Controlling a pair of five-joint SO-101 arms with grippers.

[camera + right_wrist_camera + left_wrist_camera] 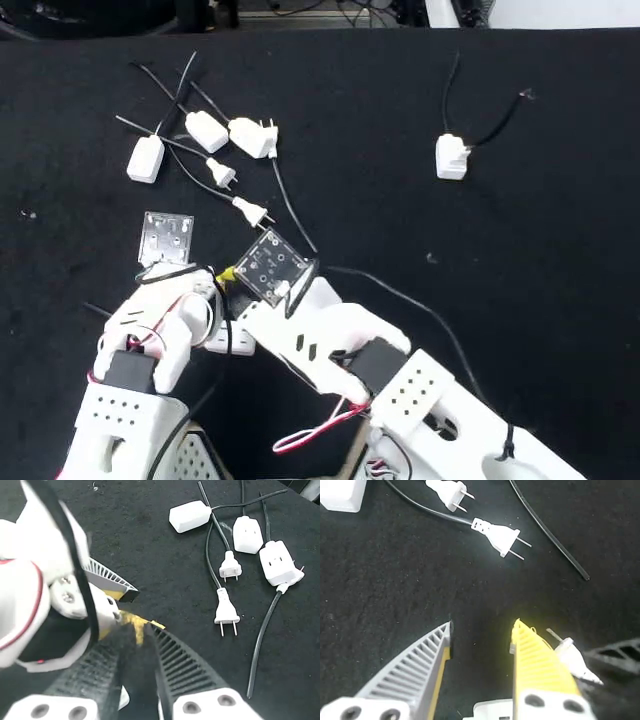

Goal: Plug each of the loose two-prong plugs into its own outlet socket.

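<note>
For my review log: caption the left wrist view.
Left gripper open over black table, a loose two-prong plug ahead.

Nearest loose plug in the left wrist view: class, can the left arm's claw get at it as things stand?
Probably yes. The left claw is open and faces the plug, with bare table between them.

Desk (560, 250): black cloth top.
Landmark: two-prong plug (250, 211), lying flat.
- Second plug (221, 172) just behind it, toward the far edge.
- Three white socket blocks farther behind: (146, 158), (207, 130), (253, 138).
- Lone socket block (452, 157) well off to its right, corded.
- Black cable (290, 210) runs close beside it.
</note>
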